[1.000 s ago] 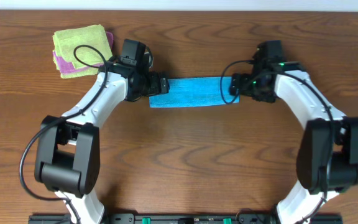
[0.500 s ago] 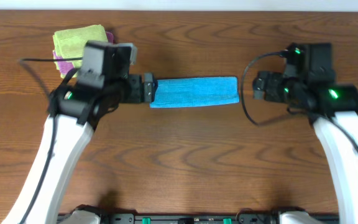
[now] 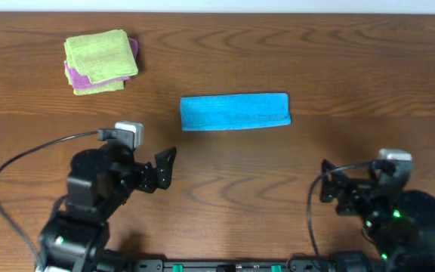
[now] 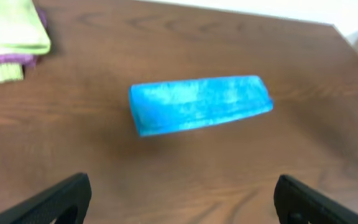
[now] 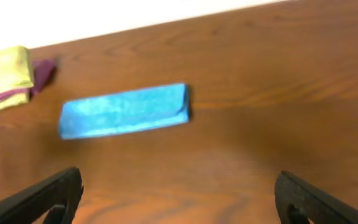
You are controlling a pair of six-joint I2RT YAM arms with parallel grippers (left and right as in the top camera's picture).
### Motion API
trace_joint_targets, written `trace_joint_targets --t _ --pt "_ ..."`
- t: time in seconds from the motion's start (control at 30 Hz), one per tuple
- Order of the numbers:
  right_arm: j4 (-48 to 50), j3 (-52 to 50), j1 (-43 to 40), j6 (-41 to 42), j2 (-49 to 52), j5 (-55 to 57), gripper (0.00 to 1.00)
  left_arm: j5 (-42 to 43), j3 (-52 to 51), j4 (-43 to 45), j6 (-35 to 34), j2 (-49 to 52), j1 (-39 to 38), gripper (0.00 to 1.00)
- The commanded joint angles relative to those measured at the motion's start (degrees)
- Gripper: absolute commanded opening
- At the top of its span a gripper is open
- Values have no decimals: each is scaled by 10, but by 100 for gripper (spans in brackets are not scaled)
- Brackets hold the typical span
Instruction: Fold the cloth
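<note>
The blue terry cloth (image 3: 235,112) lies flat on the brown wooden table (image 3: 225,204), a little above the middle of the overhead frame. It is already a long narrow strip, and its long axis runs from left to right across the picture, almost level. Nothing touches it.

Both my grippers are below it in the frame and well apart from it. My left gripper (image 3: 166,168) is in the lower left and points up and right, toward the left short end of the strip. My right gripper (image 3: 328,181) is in the lower right, and the right short end lies up and left of it. The left one seems to me somewhat nearer to its end than the right one.

In both wrist views my fingers stand at the two bottom corners with bare table between them, so both grippers are spread wide and hold nothing.

I judge that a further fold would bring one short end over the other along the long axis, so each arm must first reach upward in the frame to its own end.

The stack of folded yellow-green and purple cloths (image 3: 100,60) sits in the upper left, well apart.
</note>
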Motion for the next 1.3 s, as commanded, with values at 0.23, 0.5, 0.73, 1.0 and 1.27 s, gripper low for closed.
trace_joint_targets --t 0.23,0.5,0.73,1.0,1.27 --pt "147 -86 6 50 139 -107 98 131 -26 215 -40 242 2 95" --pt "171 -68 6 32 242 -116 97 191 30 319 -92 418 2 84" --pt "192 -64 5 21 269 -115 95 236 125 337 -121 530 2 66" --pt "199 -64 3 19 285 -94 99 261 158 320 -122 575 8 77" --pt "189 -64 3 20 285 -92 99 277 158 313 -157 575 12 25"
